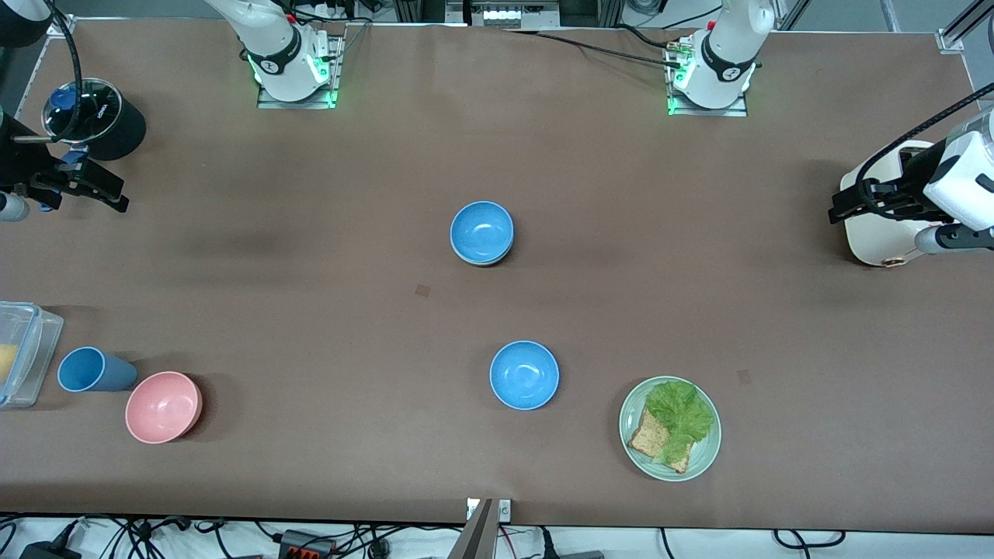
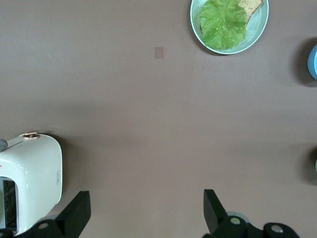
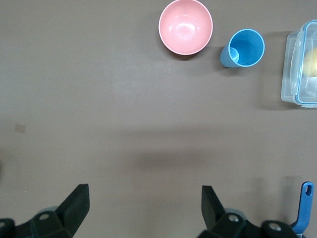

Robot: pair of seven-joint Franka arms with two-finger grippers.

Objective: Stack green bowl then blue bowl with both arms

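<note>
Sitting mid-table, blue bowl (image 1: 481, 231) nests in a paler bowl.

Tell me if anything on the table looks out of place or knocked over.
Nothing is spilled or tipped. One oddity: the blue bowl farther from the front camera shows a pale rim beneath it, so it seems to sit nested on another bowl, and no separate green bowl is visible. The other blue bowl sits alone.

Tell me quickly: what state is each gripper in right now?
Left gripper: jaws open, holding nothing, over the toaster.
Right gripper: jaws open, holding nothing, over bare table.
</note>
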